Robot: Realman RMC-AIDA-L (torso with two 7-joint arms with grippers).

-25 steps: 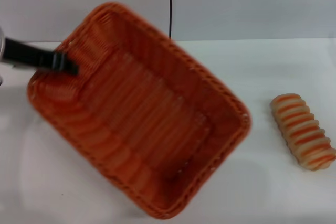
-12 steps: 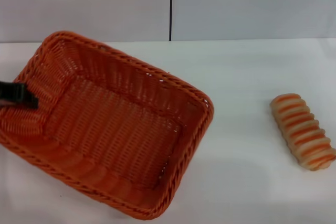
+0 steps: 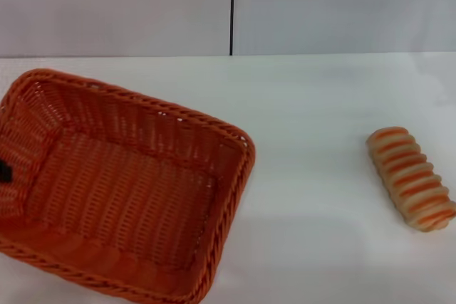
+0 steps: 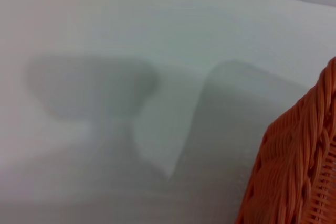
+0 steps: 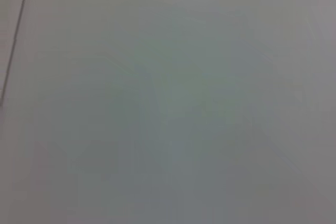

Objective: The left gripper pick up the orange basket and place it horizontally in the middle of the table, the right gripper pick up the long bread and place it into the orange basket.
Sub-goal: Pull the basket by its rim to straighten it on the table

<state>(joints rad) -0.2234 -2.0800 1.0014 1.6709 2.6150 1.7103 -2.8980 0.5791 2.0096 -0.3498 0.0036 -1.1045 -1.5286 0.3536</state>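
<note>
While the left gripper [image 3: 3,171] shows only as a dark sliver at the orange basket's [image 3: 121,190] near wall, it is gripping that wall. That basket is held skewed just over the table [image 3: 320,105], off-centre, so placing seems unfinished. Far from it lies the long bread [image 3: 411,178], untouched; the right gripper is unseen.

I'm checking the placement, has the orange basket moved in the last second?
Yes. The orange basket has shifted left and down in the head view, away from the long bread, which stayed put on the table, and it is less tilted.
</note>
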